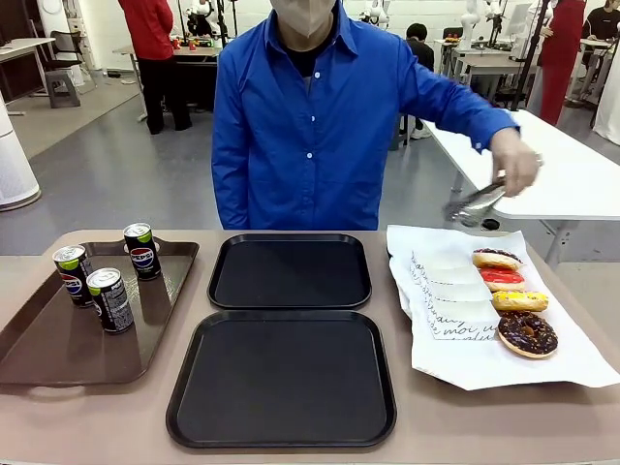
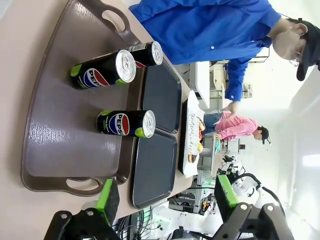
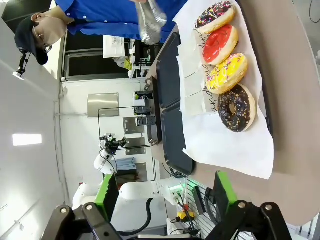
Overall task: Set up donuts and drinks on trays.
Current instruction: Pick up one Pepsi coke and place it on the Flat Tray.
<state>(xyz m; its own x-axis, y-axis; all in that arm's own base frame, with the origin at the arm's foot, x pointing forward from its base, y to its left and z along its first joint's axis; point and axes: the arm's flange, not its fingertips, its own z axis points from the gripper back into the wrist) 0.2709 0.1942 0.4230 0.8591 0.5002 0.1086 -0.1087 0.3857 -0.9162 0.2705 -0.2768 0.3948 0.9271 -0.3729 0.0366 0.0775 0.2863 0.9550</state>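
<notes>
Two matte black square plastic trays (image 1: 289, 271) are seen bare in the middle of the front view, one behind the other on the tan bench (image 1: 97, 426). Three slim dark soda cans (image 1: 109, 298) stand upright on the larger brown rectangular tray (image 1: 48, 358) at the left. Four iced ring donuts (image 1: 519, 300) lie in a row on a white paper sheet (image 1: 484, 363) at the right, just beside small white paper boxes (image 1: 450, 291). Metal tongs (image 1: 475, 205) are held in the person's hand (image 1: 513, 160) at the upper right, touching no donut.

The robot's left hand (image 2: 167, 200) is released, its green pads (image 2: 106, 196) spread wide at the bottom of the left wrist view, well short of the cans. The right hand (image 3: 166, 195) is likewise released and empty, with the donuts in the upper right of its view.

Nothing is yet set on the black trays, so the task is judged to be at its start. A can is probably to be fetched first by the left hand. The nearest one should be taken around its body, clear of its neighbours, kept upright, and set near a tray corner so that room is left for a donut.
</notes>
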